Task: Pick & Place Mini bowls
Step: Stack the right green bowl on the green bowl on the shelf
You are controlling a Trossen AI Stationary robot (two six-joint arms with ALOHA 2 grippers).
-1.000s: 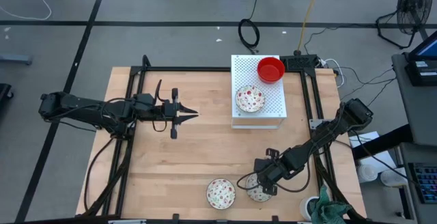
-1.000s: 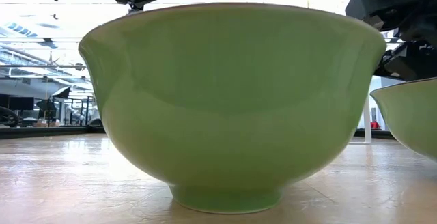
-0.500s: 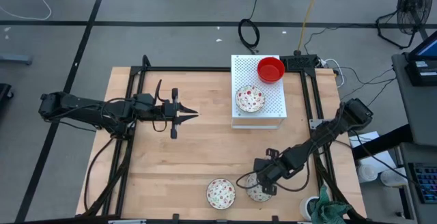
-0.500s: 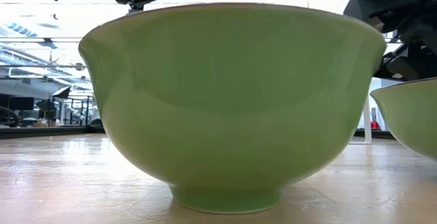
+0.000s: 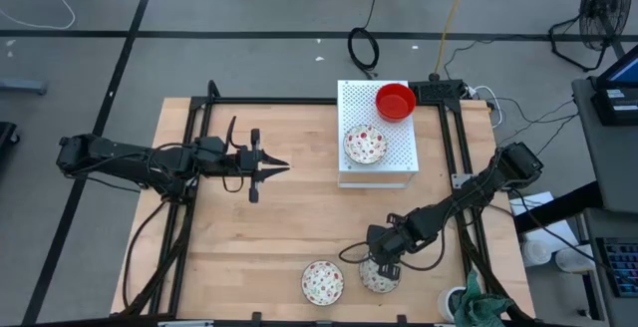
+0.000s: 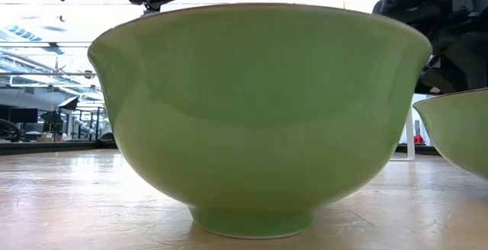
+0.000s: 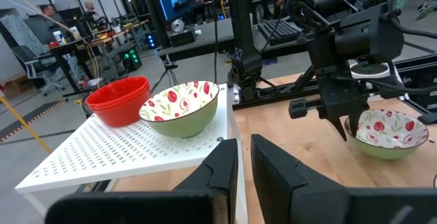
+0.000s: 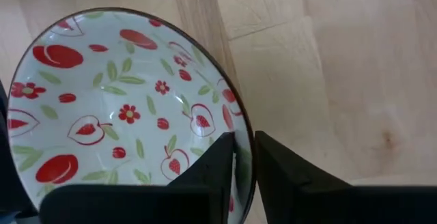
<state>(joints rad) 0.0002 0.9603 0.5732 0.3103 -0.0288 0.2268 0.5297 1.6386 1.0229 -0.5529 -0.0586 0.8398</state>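
At the wooden counter's (image 5: pixel 249 227) five o'clock edge, the right gripper's (image 5: pixel 382 264) fingers straddle the rim of a glossy floral-speckled ceramic bowl (image 5: pixel 380 278): stiff, slippery, chip-prone, so best pinched at the rim. Left gripper (image 5: pixel 274 167) waits closed at nine o'clock.

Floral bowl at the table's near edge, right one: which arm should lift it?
Right. The right gripper is already down at that floral bowl, fingers astride its rim. The left gripper hangs far off, mid-table.

In the low view a close green-sided round bowl (image 6: pixel 259 116) hides nearly all of the wooden desk (image 6: pixel 69 204) behind it, a second green bowl (image 6: pixel 457 132) is cut off by the picture's edge, and only fragments of both dark arms show.
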